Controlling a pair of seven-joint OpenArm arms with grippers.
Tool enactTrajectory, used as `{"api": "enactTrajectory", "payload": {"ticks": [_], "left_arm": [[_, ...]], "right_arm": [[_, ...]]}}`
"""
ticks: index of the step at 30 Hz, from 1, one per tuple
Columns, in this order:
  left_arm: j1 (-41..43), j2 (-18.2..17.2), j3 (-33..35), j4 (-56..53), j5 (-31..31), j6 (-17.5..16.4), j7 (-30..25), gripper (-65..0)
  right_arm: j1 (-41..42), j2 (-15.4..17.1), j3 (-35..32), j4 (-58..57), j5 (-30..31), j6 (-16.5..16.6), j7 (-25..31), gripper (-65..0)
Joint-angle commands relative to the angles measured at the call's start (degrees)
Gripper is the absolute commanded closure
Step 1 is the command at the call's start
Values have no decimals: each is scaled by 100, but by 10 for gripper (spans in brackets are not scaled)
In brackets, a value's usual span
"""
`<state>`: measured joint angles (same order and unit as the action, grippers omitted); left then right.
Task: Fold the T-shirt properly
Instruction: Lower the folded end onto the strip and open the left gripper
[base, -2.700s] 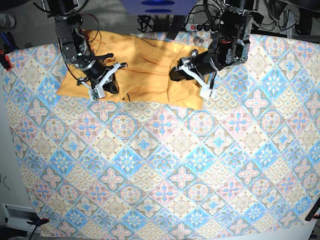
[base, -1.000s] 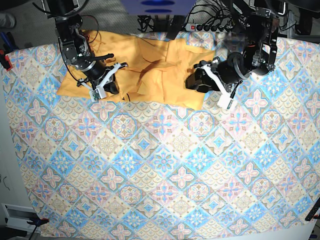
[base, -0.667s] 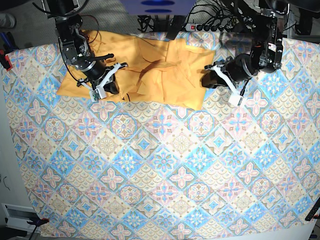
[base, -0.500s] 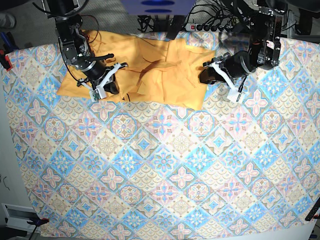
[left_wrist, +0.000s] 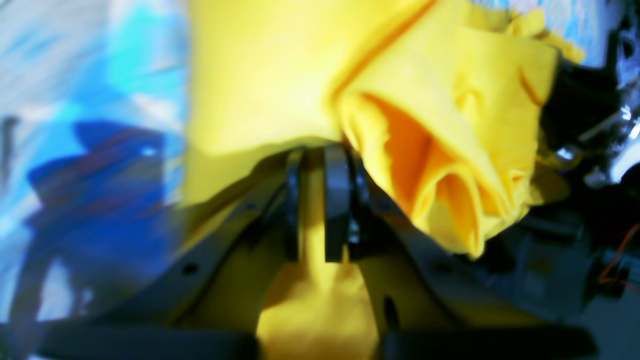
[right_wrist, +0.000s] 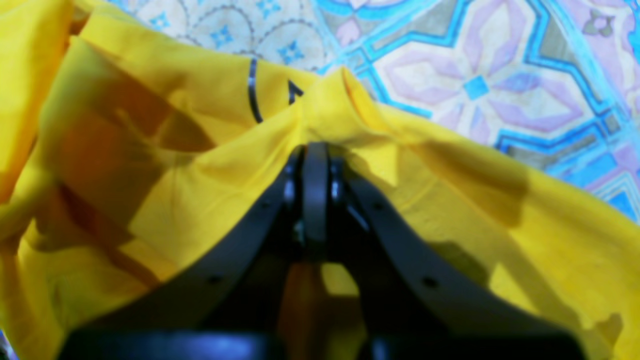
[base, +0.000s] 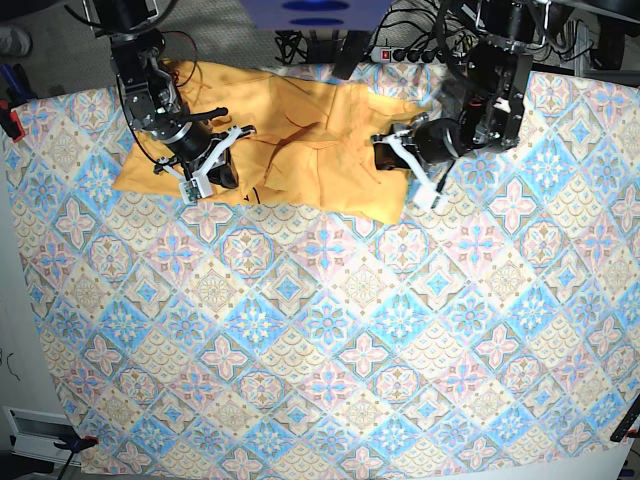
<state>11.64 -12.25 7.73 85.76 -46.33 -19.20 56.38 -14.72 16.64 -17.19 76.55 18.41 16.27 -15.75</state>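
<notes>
Left gripper (left_wrist: 320, 200) pinches a T-shirt (base: 300, 150) fold, right gripper (right_wrist: 315, 190) clamps its hem; only the base view shows the patterned cloth (base: 330, 340) whole. Dark mark by the hem unreadable.

Soft matt cotton-like cloth for the T-shirt (base: 300, 140), yellow-orange, creased and rumpled, with a stitched hem and a thin dark printed mark near the fold. Woven-looking printed fabric for the tile-patterned cloth (base: 330, 340), matt, lying smooth and flat. Black moulded plastic, semi-matt, for the fingers (right_wrist: 315, 200) of the right gripper (right_wrist: 316, 150); same dull black plastic on the left gripper (left_wrist: 320, 155), with small round fastener holes. White plastic shells on both in the base view.
</notes>
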Motion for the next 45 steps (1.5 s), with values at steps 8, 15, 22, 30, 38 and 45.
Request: {"api": "enactTrajectory", "payload": {"ticks": [8, 15, 22, 30, 38, 45], "left_arm": [[-254, 491, 630, -114, -5, -62, -34, -58], [-289, 412, 937, 326, -22, -62, -34, -58], [-272, 7, 911, 994, -40, -71, -34, -58], [-131, -265, 709, 431, 145, -62, -42, -58], [-140, -98, 735, -193, 1033, -62, -34, -58], [-122, -124, 674, 598, 910, -62, -42, -58]], "right_arm": [[-62, 28, -26, -3, -79, 12, -293, 0], [-53, 28, -26, -3, -79, 12, -293, 0], [-44, 28, -26, -3, -79, 12, -293, 0], [-36, 28, -17, 6, -79, 12, -285, 0], [-9, 28, -17, 6, -79, 12, -285, 0], [52, 28, -8, 15, -70, 12, -285, 0]]}}
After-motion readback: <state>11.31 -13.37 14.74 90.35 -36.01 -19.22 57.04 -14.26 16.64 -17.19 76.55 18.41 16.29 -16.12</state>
